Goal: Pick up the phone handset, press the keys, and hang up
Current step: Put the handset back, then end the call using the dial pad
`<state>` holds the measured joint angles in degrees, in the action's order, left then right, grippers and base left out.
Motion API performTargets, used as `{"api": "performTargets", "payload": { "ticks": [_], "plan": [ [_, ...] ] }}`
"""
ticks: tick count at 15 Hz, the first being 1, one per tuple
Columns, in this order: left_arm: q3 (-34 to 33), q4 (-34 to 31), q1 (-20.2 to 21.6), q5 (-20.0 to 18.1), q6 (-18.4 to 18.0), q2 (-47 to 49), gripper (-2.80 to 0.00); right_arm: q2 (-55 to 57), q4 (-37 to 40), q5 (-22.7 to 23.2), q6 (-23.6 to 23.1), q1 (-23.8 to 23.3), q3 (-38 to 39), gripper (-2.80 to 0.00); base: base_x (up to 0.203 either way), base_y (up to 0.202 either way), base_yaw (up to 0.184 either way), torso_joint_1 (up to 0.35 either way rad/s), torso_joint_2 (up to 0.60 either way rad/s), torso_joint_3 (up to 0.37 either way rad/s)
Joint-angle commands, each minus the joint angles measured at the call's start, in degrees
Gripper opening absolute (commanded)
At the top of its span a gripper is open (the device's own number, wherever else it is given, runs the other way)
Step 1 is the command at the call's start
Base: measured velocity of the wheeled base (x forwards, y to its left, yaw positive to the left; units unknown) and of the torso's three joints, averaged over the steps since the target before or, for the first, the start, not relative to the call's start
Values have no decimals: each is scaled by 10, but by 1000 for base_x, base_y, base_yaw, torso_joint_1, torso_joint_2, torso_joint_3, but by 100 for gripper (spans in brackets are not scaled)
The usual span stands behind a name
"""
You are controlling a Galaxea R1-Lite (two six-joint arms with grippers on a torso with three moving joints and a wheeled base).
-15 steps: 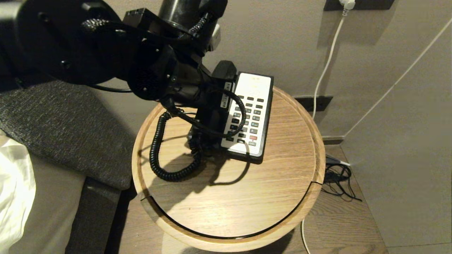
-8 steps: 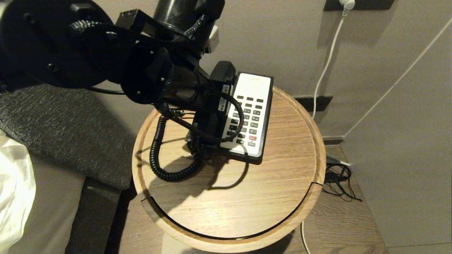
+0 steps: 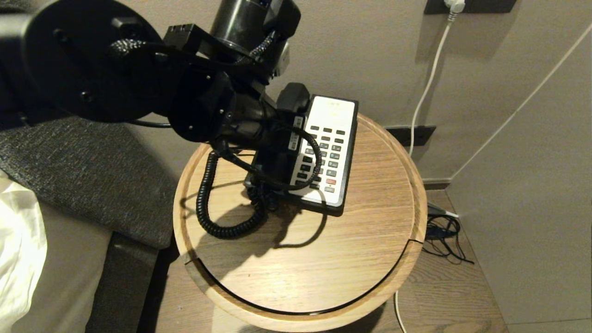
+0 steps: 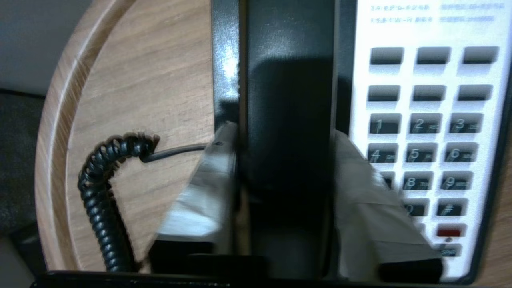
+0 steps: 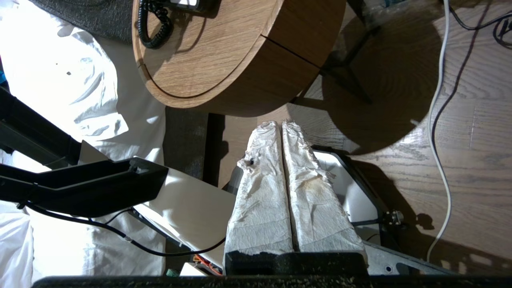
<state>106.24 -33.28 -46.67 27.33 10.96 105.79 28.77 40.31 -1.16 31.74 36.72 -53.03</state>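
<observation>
Head view: the left pincer [image 3: 277,152] sits at nine o'clock of the white faceplate's dark grey rectangular keys [image 3: 323,155], on the round wooden bench [image 3: 360,240].

Left wrist view: its taped fingers [image 4: 208,192] flank the long glossy black plastic phone handset [image 4: 288,120], which lies in its cradle; whether they pinch or release, I cannot tell. Keep the pincer centred on it.

Right wrist view: the right pincer [image 5: 283,188] hangs pressed together, empty, well above the floor.

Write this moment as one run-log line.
left gripper: astride phone handset on base | right gripper: shut, parked | keys: untouched
</observation>
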Motion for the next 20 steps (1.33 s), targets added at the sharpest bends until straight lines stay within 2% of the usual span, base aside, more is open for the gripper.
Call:
{"api": "performTargets", "payload": {
  "ticks": [1, 9, 14, 15, 17, 20],
  "plan": [
    [-8, 0, 0, 2, -1, 2, 0, 0, 2, 0, 2, 0, 2, -280, 0, 0, 0, 0, 0, 0],
    [10, 4, -1, 3, 11, -17, 0, -1, 2, 4, 1, 0, 11, -280, 0, 0, 0, 0, 0, 0],
    [-31, 4, -1, 3, 18, -84, 0, -10, 2, 5, -14, 0, 32, -280, 0, 0, 0, 0, 0, 0],
    [-49, 4, -2, 3, 18, -105, -280, -16, 2, 5, -15, 0, 43, -280, 0, 0, 0, 0, 0, 0],
    [-86, 5, -13, 1, 18, -160, -280, -21, 2, 4, -15, -3, 56, -280, 0, 0, 0, 0, 0, 0],
    [-153, 5, -34, 0, 14, -258, -280, 14, 7, 3, -25, -4, 17, -280, 0, 0, 0, 0, 0, 0]
  ]
}}
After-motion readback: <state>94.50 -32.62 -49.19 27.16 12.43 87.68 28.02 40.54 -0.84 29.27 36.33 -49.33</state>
